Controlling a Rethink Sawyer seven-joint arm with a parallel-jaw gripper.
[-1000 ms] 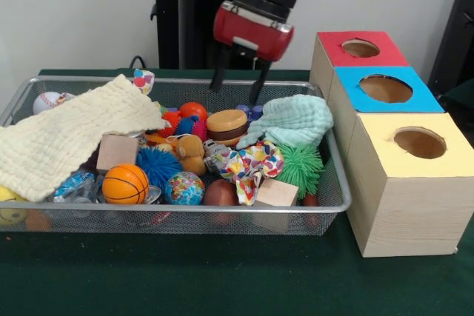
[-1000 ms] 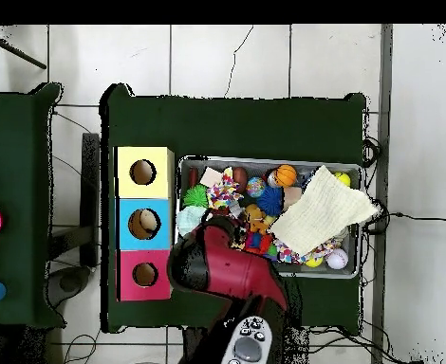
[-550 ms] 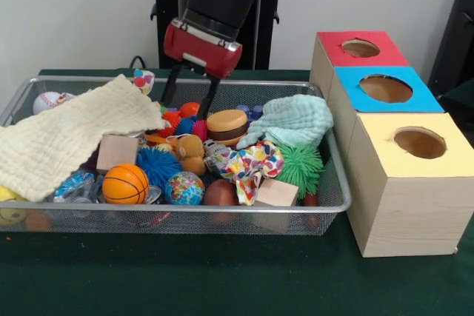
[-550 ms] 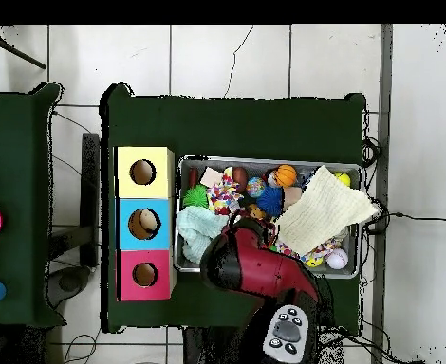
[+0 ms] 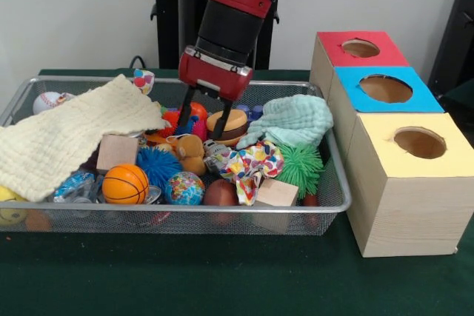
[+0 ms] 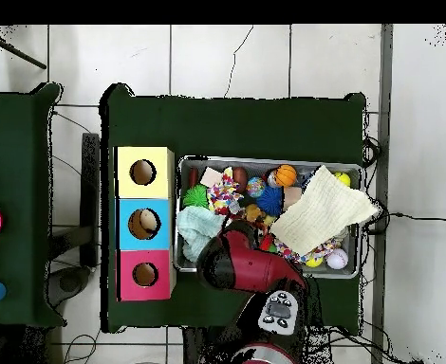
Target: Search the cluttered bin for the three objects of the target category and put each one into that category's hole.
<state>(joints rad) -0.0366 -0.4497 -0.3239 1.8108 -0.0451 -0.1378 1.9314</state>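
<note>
Red-and-black, the tool [image 5: 201, 115] is now seen lowered from above the wire mesh bin's [image 5: 335, 155] rear, prongs spread wide and empty, astride the small orange ball [image 5: 195, 111] beside the burger toy [image 5: 227, 125], so a grasp seems imminent.

The red and black arm [image 5: 235, 5] comes down from the top, leaning a bit to the left. The gripper [image 5: 200, 114] points down at a slant with its two black fingers [image 5: 182, 109] spread apart, and looks empty as far as I can tell.
</note>
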